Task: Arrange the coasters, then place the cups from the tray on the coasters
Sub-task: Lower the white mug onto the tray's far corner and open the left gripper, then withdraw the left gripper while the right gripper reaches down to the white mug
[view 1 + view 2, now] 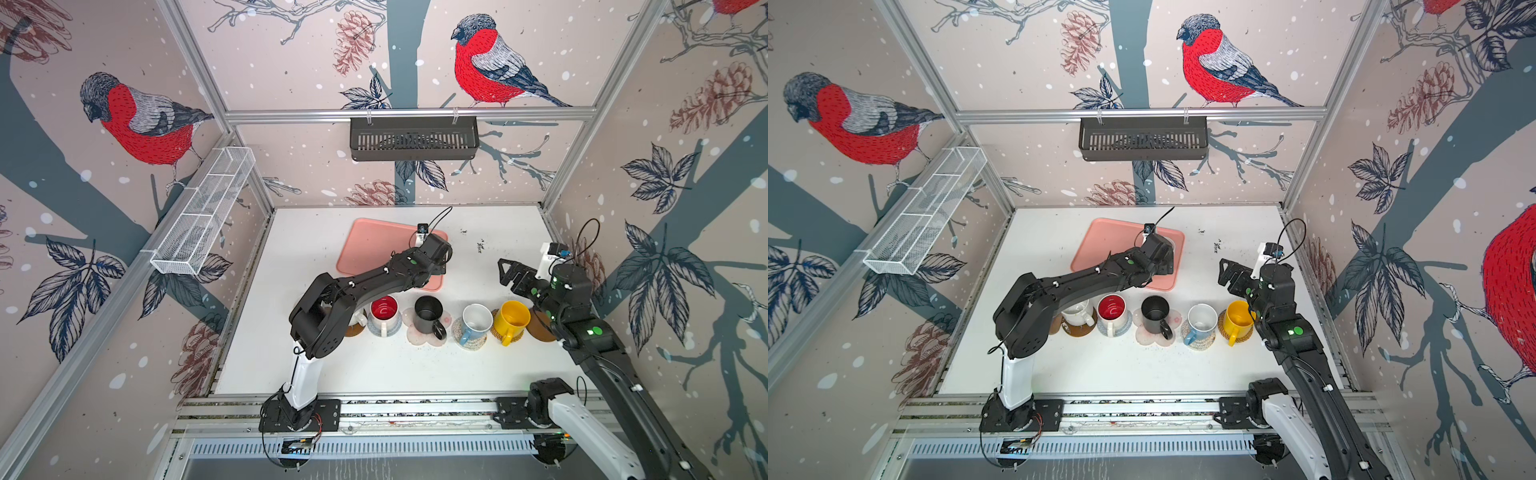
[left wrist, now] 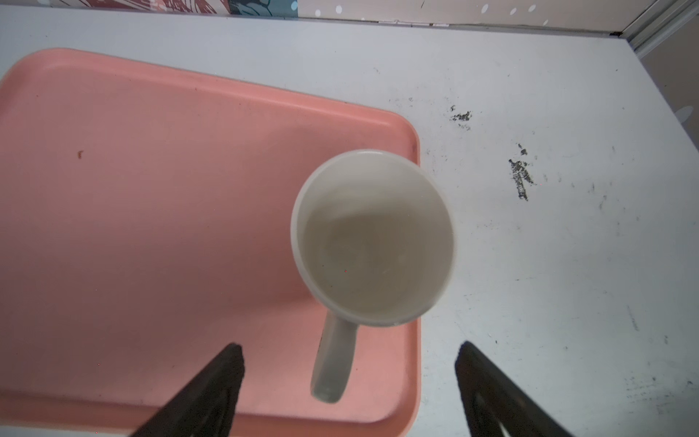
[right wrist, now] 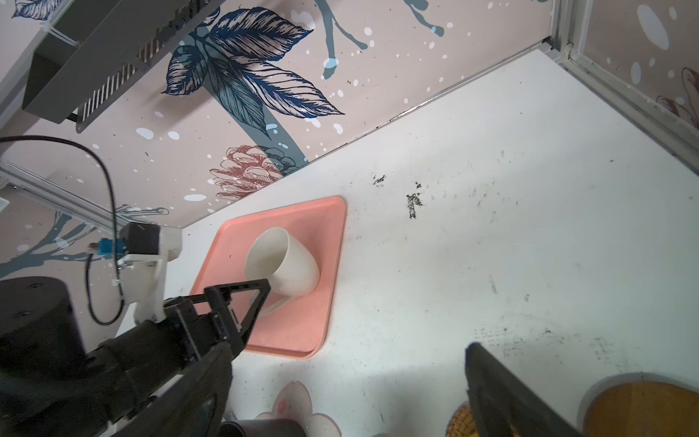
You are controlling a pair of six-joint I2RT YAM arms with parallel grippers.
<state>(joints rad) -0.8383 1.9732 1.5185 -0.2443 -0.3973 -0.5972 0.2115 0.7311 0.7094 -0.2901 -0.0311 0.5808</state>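
The plain white ceramic mug (image 2: 372, 238) is seen standing upright on the salmon-pink rectangular tray (image 2: 151, 189), close to one rounded corner; no other cup is seen on that tray. The left gripper (image 2: 350, 348) is held just above it. Its jaws are spread wide, and in the left wrist view the mug's handle lies between them without contact. As the handle is turned toward the jaws, this alignment is judged to prepare a pinch on it. Along the near part of the white surface (image 1: 316, 249) a row is laid out: the white mug with red inside (image 1: 383, 309) is set on the grey-blue crochet coaster (image 1: 397, 327), the black mug (image 1: 429, 313) on the pink-white flower-shaped coaster (image 1: 413, 340), the white mug with blue handle (image 1: 476, 320) on the cream rope coaster (image 1: 469, 344), and the yellow mug (image 1: 513, 318) on the golden rattan coaster (image 1: 496, 330). The glossy brown disc coaster (image 3: 643, 408) at the right end is bare and is judged a likely destination. The left end of the row is hidden by the left arm. The right gripper (image 1: 503, 272) is held above the surface to the right of the tray, jaws spread and empty, a position judged to leave the transfer path clear.
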